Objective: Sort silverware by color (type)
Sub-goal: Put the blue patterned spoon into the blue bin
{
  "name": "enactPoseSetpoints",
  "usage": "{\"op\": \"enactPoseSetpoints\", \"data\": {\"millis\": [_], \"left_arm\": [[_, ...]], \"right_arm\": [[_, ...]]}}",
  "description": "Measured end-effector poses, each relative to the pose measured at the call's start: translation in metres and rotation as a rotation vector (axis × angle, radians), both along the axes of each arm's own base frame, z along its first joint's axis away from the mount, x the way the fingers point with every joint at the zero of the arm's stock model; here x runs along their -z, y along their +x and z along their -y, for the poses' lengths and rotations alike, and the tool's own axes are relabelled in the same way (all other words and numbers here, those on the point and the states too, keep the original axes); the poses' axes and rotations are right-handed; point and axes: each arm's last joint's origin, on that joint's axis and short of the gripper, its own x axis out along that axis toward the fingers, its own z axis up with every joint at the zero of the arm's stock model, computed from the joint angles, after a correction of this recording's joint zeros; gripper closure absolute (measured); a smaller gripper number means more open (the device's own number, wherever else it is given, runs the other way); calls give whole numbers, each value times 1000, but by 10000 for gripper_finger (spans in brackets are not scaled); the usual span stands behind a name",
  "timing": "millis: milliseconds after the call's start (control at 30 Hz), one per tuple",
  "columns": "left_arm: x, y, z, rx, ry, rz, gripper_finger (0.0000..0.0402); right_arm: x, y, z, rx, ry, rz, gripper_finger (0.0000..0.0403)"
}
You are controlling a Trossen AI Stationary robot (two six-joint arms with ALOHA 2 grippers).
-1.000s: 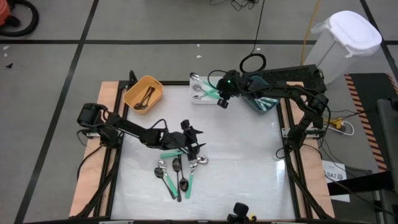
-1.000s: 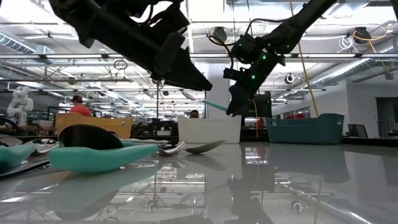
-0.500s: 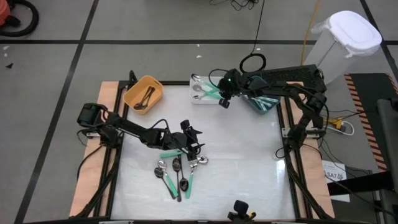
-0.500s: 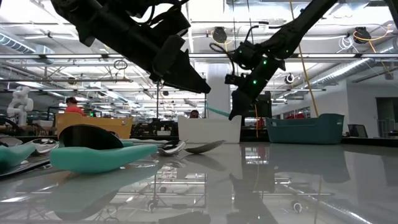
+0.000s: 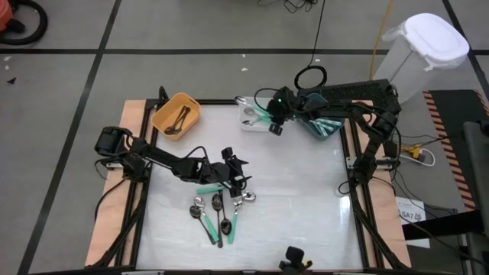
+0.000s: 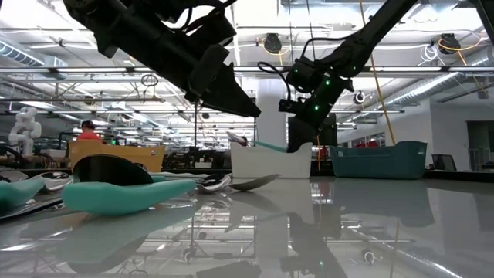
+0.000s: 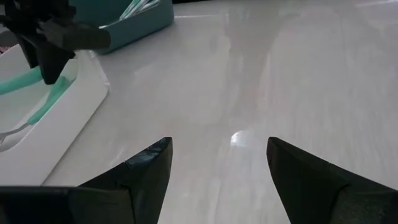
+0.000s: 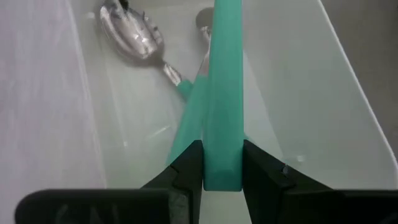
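Note:
My right gripper [image 5: 273,121] is over the white bin [image 5: 248,121] at the table's far edge, shut on a mint-green-handled spoon [image 8: 222,93]. That spoon slants up from the fingers over the bin, where another mint-handled spoon [image 8: 134,37] lies on the floor. My left gripper [image 5: 238,182] hangs open near the table's middle, just beyond a loose pile of spoons [image 5: 218,210] with mint, black and silver handles lying flat on the table. Nothing is between its fingers [image 7: 149,171]. My right gripper pinches the mint-green handle [image 8: 222,163] between its two fingers, at the handle's free end. The fingers slant down from the table's right and lie in line with the handle. The spoon points left and slightly up away from the fingers, over the white bin; whether its bowl touches the bin I cannot tell.
An orange bin [image 5: 176,114] with dark-handled spoons stands at the far left. A teal bin [image 5: 322,126] with mint-handled pieces stands at the far right, under the right arm. Bare white tabletop [image 5: 306,191] lies to the right of the pile.
My right gripper has sunk toward the white bin with the mint-handled spoon, still shut on it. The spoon's far end is still above the bin's rim.

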Motion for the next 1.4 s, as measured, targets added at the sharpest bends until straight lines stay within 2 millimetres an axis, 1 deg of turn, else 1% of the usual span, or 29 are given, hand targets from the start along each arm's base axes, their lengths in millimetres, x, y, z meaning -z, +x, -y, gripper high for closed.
{"op": "enactPoseSetpoints", "data": {"millis": [67,167,267,400,467,667,833,1000,1400], "left_arm": [[0,0,0,-1,0,-5,140],[1,0,0,-2,1,-6,140],[1,0,-1,-2,3,-7,140],[0,0,-1,-2,4,-7,140],[0,0,-1,-2,5,-6,140],[0,0,-4,-10,7,-4,140],[-3,3,-9,3,-13,36,140],[-4,4,-9,21,-16,48,140],[-4,4,-9,27,-13,46,140]], "right_arm": [[-8,0,-2,-5,7,-10,325],[-29,0,-3,-5,14,-24,325],[-45,0,-3,15,61,-65,325],[-62,-1,-4,53,125,-112,325],[-66,-3,-5,76,156,-134,325],[-67,-5,-9,90,197,-177,325],[-58,-1,-13,73,223,-220,324],[-50,1,-12,82,223,-257,315],[-50,3,-10,85,201,-238,309]]}}
